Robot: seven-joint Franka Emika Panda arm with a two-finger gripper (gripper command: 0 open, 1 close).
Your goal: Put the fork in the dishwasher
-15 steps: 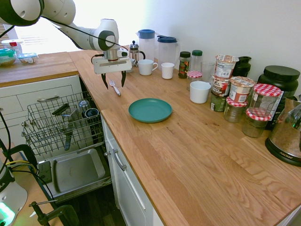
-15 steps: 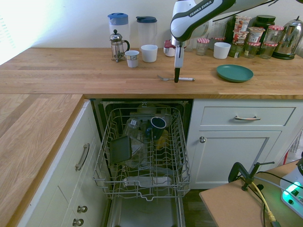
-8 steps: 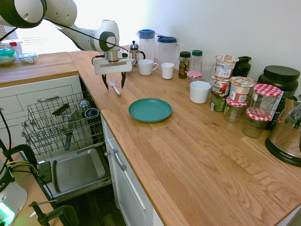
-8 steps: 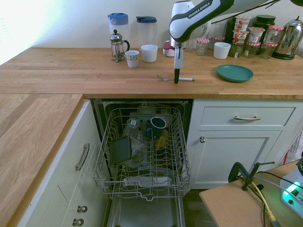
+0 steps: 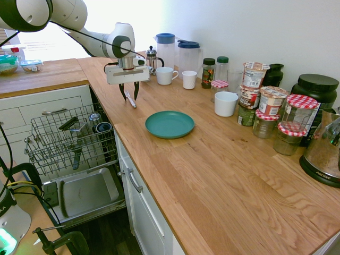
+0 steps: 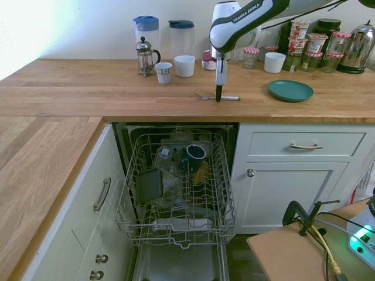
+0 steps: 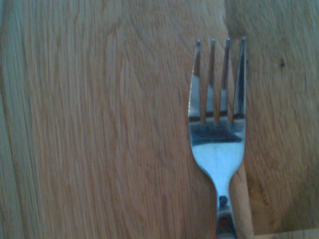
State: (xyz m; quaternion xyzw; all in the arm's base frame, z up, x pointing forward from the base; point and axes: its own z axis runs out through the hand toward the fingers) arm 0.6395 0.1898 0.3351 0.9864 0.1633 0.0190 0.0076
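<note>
The silver fork [image 5: 130, 100] lies flat on the wooden counter near the edge above the dishwasher [image 5: 69, 139]. My gripper [image 5: 129, 94] points straight down over its handle, a finger on each side. The jaws are half closed with a gap still showing, so it is open. In the second exterior view the gripper [image 6: 218, 98] touches down at the middle of the fork [image 6: 204, 96]. The wrist view shows the fork [image 7: 218, 144] with its tines and neck on the wood grain. The dishwasher [image 6: 176, 187] stands open below with its wire rack pulled out.
A teal plate [image 5: 169, 124] lies on the counter just beyond the fork. A French press [image 5: 152, 58], two jugs [image 5: 166, 48], cups [image 5: 166, 75] and jars [image 5: 271, 101] line the wall. The rack holds a mug [image 6: 195, 153] and dark utensils [image 5: 69, 125].
The fingers have drawn in from wide open to a narrow stance around the fork's handle. The arm and the fork have stayed in place.
</note>
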